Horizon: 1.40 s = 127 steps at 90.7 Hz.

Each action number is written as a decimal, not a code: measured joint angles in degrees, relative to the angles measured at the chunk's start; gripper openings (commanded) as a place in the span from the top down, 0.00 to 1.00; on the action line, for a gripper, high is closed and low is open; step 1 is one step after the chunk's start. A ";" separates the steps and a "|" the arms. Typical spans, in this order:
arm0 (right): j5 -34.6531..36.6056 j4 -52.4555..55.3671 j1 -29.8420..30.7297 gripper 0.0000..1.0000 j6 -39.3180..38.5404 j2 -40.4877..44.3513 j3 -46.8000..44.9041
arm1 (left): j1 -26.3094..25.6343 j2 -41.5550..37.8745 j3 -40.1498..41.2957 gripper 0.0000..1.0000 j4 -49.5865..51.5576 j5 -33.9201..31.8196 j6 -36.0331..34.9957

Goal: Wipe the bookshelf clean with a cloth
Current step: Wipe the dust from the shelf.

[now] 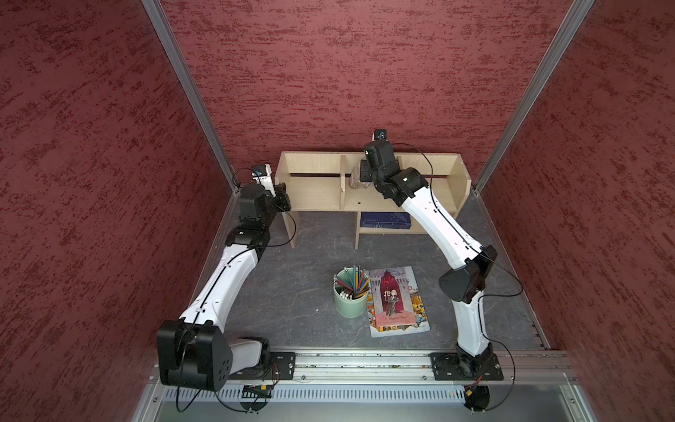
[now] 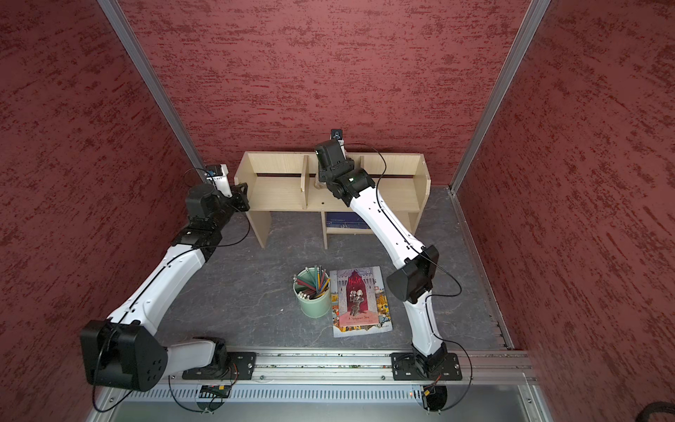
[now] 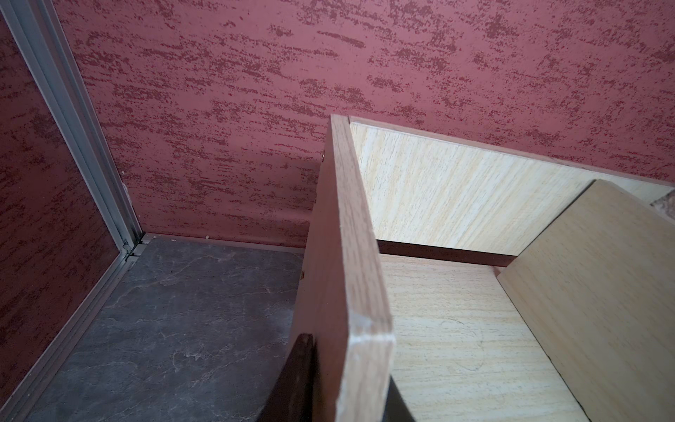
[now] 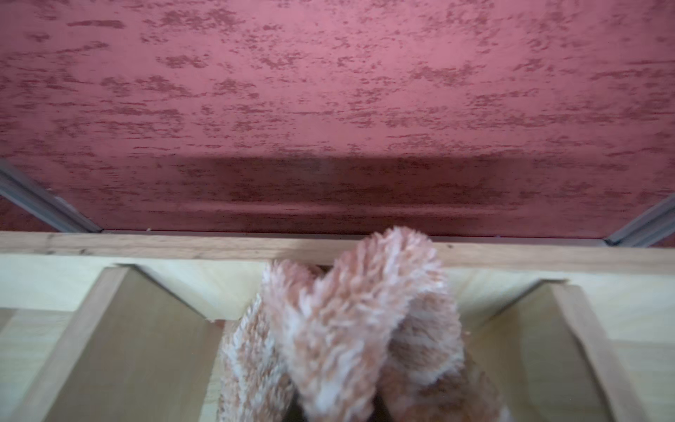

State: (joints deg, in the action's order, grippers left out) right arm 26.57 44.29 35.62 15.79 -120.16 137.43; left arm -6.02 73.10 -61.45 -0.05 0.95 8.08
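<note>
wiping is in hand: the right end effector point(image 1: 365, 171) is clamped tight on the cloth point(image 4: 350, 321) in the middle bay of the bookshelf point(image 1: 317, 193), at 12 o'clock on the table point(image 1: 310, 263). the left end effector point(image 1: 284, 197) grips its 9 o'clock side panel point(image 3: 350, 255). the next move likely calls for a pressed sweep toward 3 o'clock.

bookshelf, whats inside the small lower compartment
In the lower compartment of the bookshelf lies a flat dark blue book. The right arm covers one end of it, so anything else there cannot be seen.
</note>
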 measured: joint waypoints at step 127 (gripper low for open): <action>-3.67 -4.55 1.31 1.00 -0.76 0.48 -3.37 | -0.04 0.00 0.00 1.00 0.02 -0.02 0.00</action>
State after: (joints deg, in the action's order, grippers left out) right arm 22.90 39.75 36.93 15.03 -119.68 134.06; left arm -6.07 73.10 -61.45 -0.03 0.93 8.08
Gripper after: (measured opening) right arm 0.090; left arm 0.220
